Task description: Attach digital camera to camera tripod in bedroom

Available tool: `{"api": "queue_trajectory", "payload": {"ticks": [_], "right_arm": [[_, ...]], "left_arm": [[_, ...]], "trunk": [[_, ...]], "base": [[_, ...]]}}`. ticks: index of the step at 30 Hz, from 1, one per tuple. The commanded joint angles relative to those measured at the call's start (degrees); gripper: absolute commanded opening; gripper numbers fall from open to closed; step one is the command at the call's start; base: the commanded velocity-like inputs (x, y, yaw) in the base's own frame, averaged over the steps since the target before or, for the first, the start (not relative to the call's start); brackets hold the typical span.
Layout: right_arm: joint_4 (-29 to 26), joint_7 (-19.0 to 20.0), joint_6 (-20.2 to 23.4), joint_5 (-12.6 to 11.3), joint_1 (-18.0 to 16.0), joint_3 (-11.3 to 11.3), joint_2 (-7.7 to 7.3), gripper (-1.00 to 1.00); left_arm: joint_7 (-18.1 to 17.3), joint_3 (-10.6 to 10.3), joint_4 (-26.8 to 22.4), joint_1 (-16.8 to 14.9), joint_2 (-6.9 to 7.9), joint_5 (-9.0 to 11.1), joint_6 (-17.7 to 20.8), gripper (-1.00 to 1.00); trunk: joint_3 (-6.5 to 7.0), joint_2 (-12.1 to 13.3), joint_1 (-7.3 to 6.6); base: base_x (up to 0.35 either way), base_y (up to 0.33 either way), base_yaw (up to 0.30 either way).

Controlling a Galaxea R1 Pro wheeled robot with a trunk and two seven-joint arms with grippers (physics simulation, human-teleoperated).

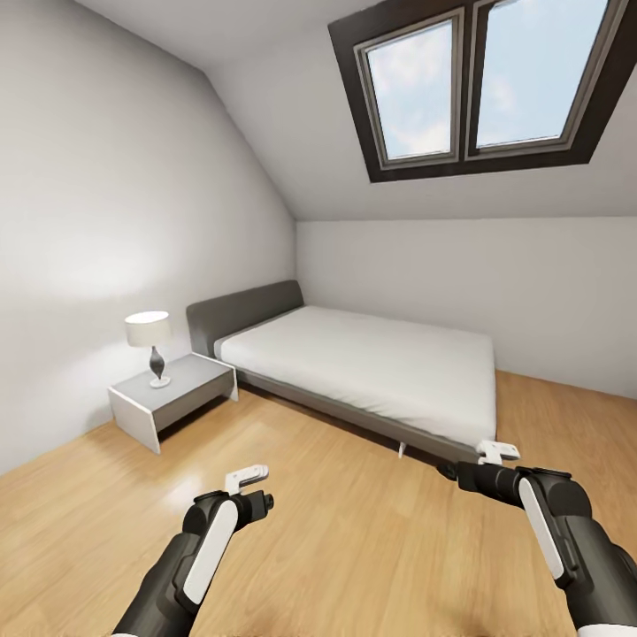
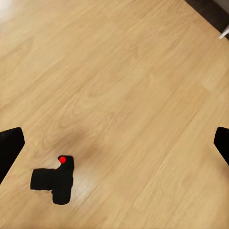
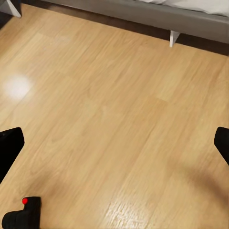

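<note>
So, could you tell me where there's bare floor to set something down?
Wide bare wood floor runs between the bed, the nightstand and the arms. Under the left end effector the camera takes one spot.

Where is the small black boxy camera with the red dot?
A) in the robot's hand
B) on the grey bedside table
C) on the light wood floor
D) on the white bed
C: the left wrist view shows the small black boxy camera lying on the light wood floor, with nothing gripping it.

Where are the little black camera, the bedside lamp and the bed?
digital camera [image 2: 53, 180]: left wrist view, on its black body.
lamp [image 1: 147, 328]: head view, on its white shade.
bed [image 1: 372, 363]: head view, on the white mattress.
</note>
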Motion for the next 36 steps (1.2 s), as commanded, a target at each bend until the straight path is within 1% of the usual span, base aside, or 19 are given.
{"api": "queue_trajectory", "payload": {"ticks": [1,18,28,32,34,35,36], "right_arm": [[0.0,-0.1,0.3,-0.5,0.0,-0.1,-0.01,1.00],[-0.2,0.0,0.4,-0.7,0.0,-0.3,-0.08,1.00],[-1.7,0.3,1.0,-1.2,0.0,-0.3,-0.09,1.00],[-2.7,1.2,2.7,-1.3,0.0,-0.4,-0.03,1.00],[-3.0,2.3,3.5,-1.3,0.0,-0.4,-0.02,1.00],[-3.3,5.4,4.1,-1.3,0.0,-0.4,-0.03,1.00],[-3.3,6.2,4.2,-1.3,0.0,-0.4,-0.04,1.00]], "left_arm": [[0.6,-0.1,-0.1,0.0,0.01,0.6,0.1,1.00],[0.5,-0.2,-0.1,0.0,-0.16,0.7,0.1,1.00],[0.4,-1.1,-0.1,0.0,-0.23,0.7,0.0,1.00],[0.4,-1.2,-0.2,0.0,-0.50,0.7,0.0,1.00],[0.4,-1.3,-0.2,0.0,-0.56,0.7,0.0,1.00],[0.4,-1.3,-0.2,0.0,-0.60,0.7,0.0,1.00],[0.4,-1.3,-0.2,0.0,-0.60,0.7,0.0,1.00]], "trunk": [[-0.25,-0.4,0.22],[-3.30,-7.3,3.95],[-5.10,-11.3,6.15],[-5.82,-12.9,7.03],[-6.18,-13.7,7.47],[-6.35,-14.1,7.69],[-6.53,-14.5,7.91]], "base": [[0.000,0.000,0.000],[0.000,0.000,0.000],[0.000,0.000,0.000],[0.000,0.000,0.000],[0.000,0.000,0.000],[0.000,0.000,0.000],[0.000,0.000,0.000]]}}
